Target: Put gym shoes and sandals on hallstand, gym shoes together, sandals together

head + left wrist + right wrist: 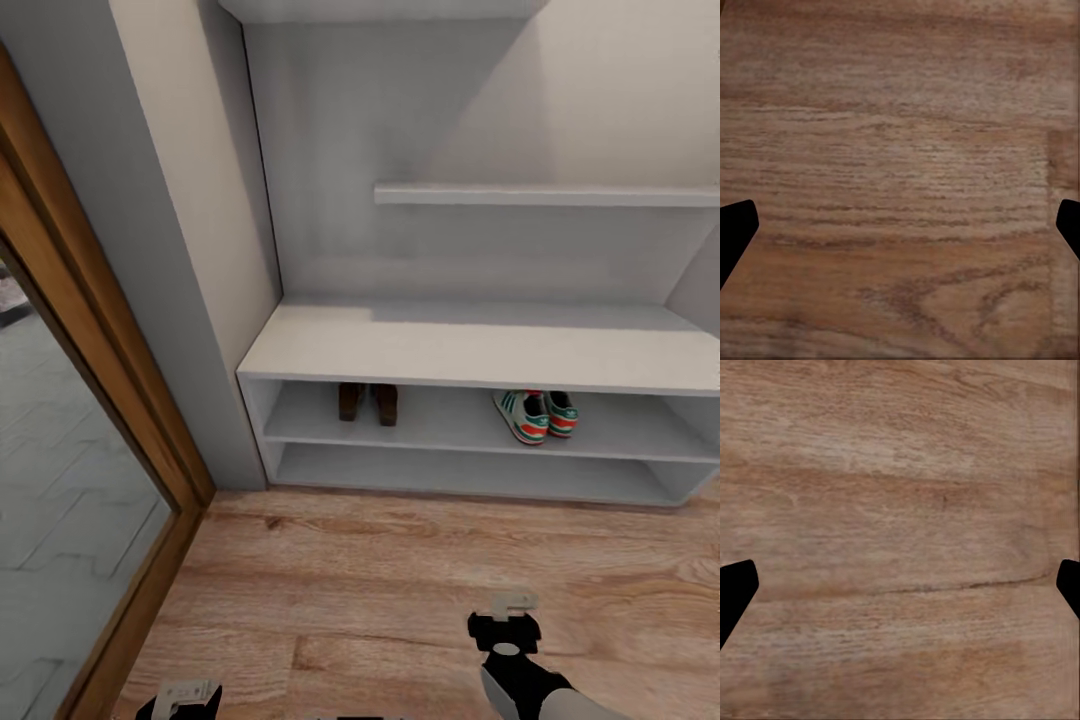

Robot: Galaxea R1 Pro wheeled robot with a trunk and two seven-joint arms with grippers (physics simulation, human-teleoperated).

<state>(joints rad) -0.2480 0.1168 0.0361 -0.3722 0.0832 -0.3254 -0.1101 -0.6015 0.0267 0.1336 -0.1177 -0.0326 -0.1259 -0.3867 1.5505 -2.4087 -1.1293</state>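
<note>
1. Sitting paired on the hallstand (pixel 480 350) upper shelf in head view: sandals (pixel 367 402) left, gym shoes (pixel 536 414) right.
2. Wrist views: left pincer (pixel 900 225) and right pincer (pixel 900 585) both spread apart, empty, above the corridor floor (pixel 900 472).

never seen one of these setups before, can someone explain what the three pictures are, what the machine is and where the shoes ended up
This is a simulated wheeled robot with two arms, each ending in a set of jaws. The big picture comes from a camera on its head, looking down: the right gripper and left gripper show at the bottom edge. The other two pictures come from cameras on each wrist, looking past the dark fingertips at the wood floor. Both sets of jaws stand wide apart and hold nothing. On the pale hallstand, the two brown sandals sit side by side on the upper open shelf, and the two gym shoes sit together further right on the same shelf.
</note>
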